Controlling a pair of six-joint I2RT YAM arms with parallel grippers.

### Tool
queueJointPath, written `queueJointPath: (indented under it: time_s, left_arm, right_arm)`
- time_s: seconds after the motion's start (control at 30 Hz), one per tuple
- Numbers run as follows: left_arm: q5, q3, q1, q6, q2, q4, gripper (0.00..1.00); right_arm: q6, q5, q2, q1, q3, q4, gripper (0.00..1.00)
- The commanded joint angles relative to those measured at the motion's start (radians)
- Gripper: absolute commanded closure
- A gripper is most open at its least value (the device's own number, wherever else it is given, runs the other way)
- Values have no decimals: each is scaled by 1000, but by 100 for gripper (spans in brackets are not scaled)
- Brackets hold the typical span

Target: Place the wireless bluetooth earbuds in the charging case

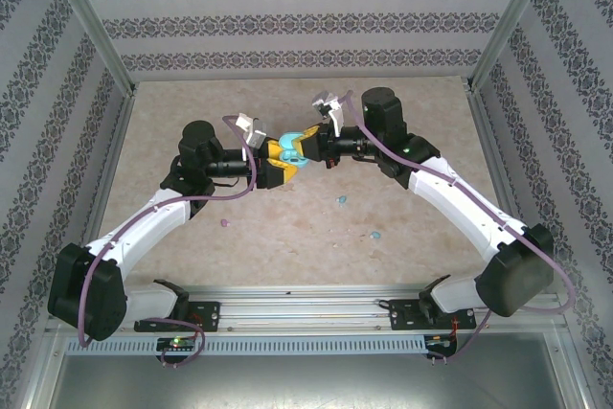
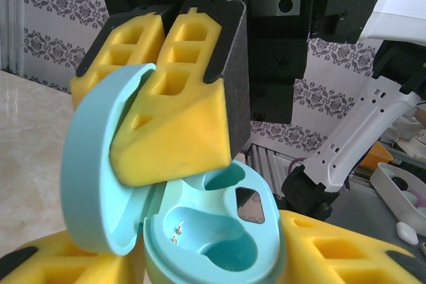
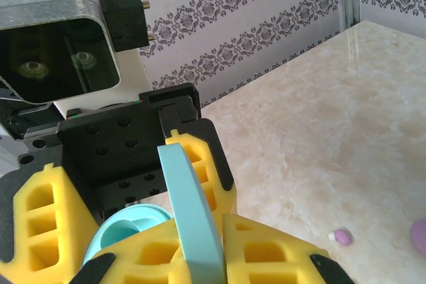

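A light blue charging case hangs above the middle of the table between both grippers. My left gripper is closing on the case's base, whose two wells are empty. The right gripper is shut on the opened lid, which stands up from the base. Two light blue earbuds lie on the table right of centre. A pink earbud lies to the left, below my left arm.
Patterned walls and metal frame posts enclose the marble tabletop. A pink rounded object shows at the edge of the right wrist view. A white tray sits beyond the table's edge.
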Motion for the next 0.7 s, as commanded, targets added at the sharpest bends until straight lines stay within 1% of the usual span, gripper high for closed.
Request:
queueJointPath:
  time_s: [0.0, 0.23, 0.27, 0.33, 0.4, 0.43, 0.57, 0.67]
  left_arm:
    - [23, 21, -7, 10, -4, 67, 56]
    - [8, 13, -7, 19, -6, 65, 77]
    - [4, 9, -5, 26, -8, 64, 79]
    - [-6, 3, -7, 35, -11, 60, 81]
    - [-15, -7, -6, 45, -17, 56, 82]
    - [-20, -9, -4, 50, -19, 52, 82]
    - [-44, -15, -5, 77, -28, 18, 82]
    - [-68, -19, -4, 92, -31, -6, 82]
  right_arm:
    - [-39, -3, -10, 17, 15, -59, 100]
    - [-52, -3, -7, 25, 24, -79, 100]
    - [-48, -3, -7, 25, 24, -76, 98]
    - [-37, 0, -7, 25, 24, -69, 92]
    - [-22, 1, -6, 25, 24, -60, 81]
    - [-15, 1, -5, 25, 25, -57, 78]
    - [16, 11, -6, 24, 34, -55, 60]
    - [51, 14, -9, 22, 44, -62, 50]
